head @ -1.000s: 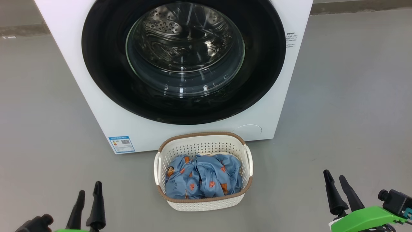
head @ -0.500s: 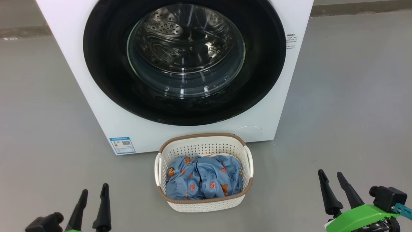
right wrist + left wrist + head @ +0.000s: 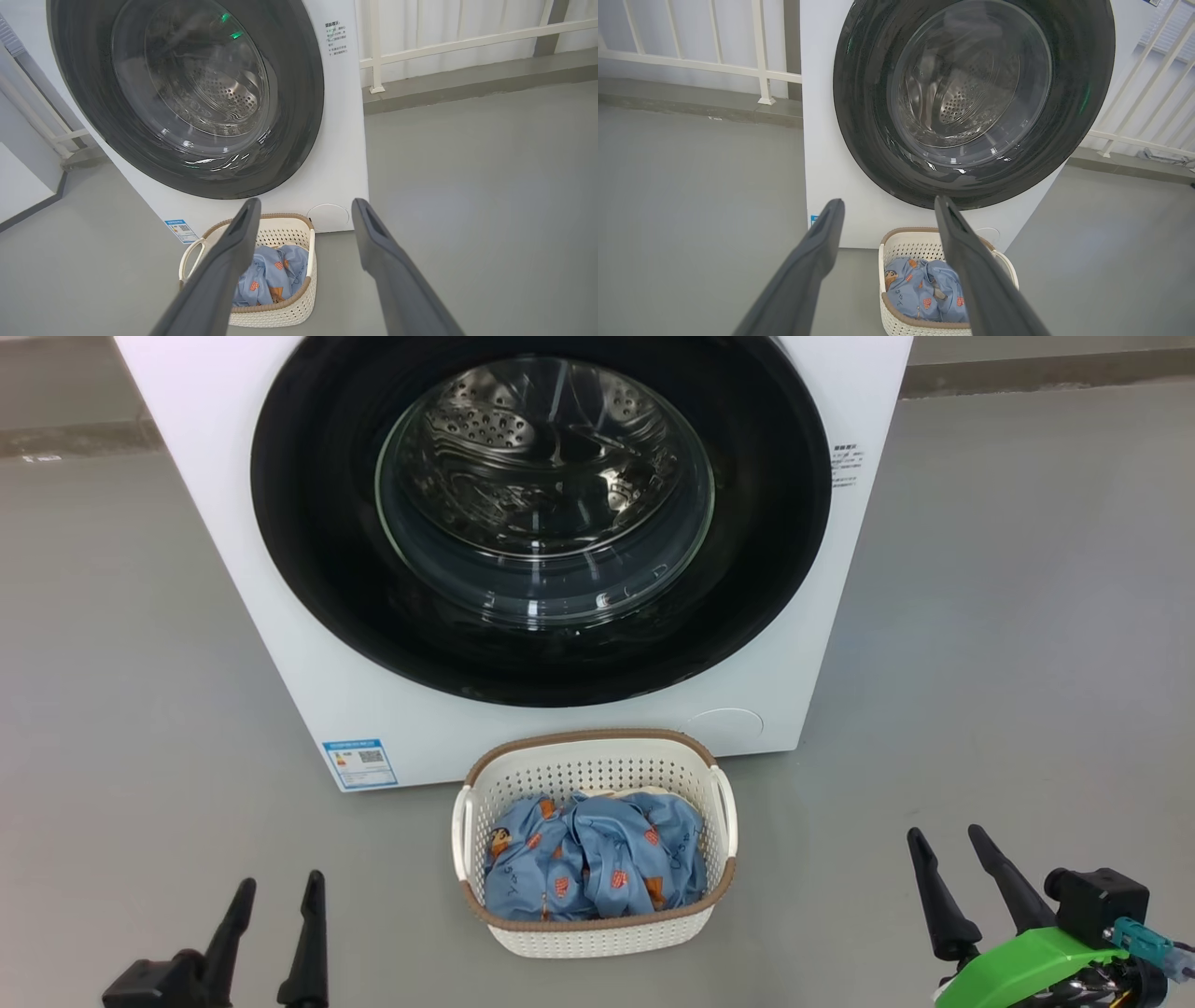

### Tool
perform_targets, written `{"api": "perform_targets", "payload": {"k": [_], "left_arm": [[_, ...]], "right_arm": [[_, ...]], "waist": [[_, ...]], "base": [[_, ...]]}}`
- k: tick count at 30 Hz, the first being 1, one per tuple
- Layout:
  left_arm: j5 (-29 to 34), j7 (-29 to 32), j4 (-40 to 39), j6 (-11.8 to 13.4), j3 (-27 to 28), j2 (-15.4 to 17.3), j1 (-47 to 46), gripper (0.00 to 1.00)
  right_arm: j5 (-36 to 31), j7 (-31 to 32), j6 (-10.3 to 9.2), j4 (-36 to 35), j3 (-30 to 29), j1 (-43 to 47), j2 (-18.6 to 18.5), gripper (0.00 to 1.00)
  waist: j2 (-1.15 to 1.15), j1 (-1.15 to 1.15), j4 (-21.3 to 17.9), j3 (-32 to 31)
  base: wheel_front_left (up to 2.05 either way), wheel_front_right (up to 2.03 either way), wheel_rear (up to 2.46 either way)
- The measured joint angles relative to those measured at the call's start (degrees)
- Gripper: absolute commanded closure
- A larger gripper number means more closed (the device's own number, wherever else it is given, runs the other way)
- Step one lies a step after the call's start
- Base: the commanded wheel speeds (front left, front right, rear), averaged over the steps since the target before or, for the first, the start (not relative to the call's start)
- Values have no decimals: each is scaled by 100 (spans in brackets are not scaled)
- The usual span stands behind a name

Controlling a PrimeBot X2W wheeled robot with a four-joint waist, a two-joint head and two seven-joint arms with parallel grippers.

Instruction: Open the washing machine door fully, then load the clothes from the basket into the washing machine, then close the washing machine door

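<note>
Left gripper (image 3: 282, 879): the two long dark fingers are spread wide with nothing between them. They point toward the machine from the lower left of the head view, over bare floor.

Right gripper (image 3: 945, 833): the fingers are likewise spread wide and empty, at the lower right. It is carried on a green bracket (image 3: 1027, 957) with a small black camera block (image 3: 1094, 901) beside it. Both grippers are well apart from every task item and are not in contact with any of them.

Between the two grippers, on the grey floor (image 3: 1008, 616), the basket (image 3: 597, 773) stands upright. Its far side is just beside the foot of the washing machine (image 3: 299, 653); whether the two touch cannot be told. The clothes (image 3: 593, 868) lie bunched inside the basket, light blue with small orange prints, with a sliver of cream cloth at the far edge. All of it sits below the brown rim.

The washing machine door (image 3: 308, 541) is shut, its glossy black rim lying against the white front. The perforated steel drum shows through the clear glass centre (image 3: 546, 495). A blue label sticker (image 3: 359, 763) sits at the lower left corner of the front panel. A round cap (image 3: 725, 723) sits at the lower right, just behind the basket's right handle. In the left wrist view, a white railing (image 3: 759, 51) runs behind the machine.
</note>
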Motion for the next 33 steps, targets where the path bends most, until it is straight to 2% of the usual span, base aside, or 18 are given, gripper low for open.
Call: {"api": "perform_targets", "payload": {"k": [18, 33], "left_arm": [[1114, -259, -1, -7, 107, -4, 14, 0], [1214, -259, 12, 49, 396, -141, 14, 0]], "right_arm": [[-1074, -268, 0, 11, -129, -103, -23, 0], [-1277, -269, 0, 14, -575, -103, 216, 0]], "waist": [[0, 0, 9, -22], [0, 0, 16, -11]], "base": [[0, 0, 0], [0, 0, 0]]}}
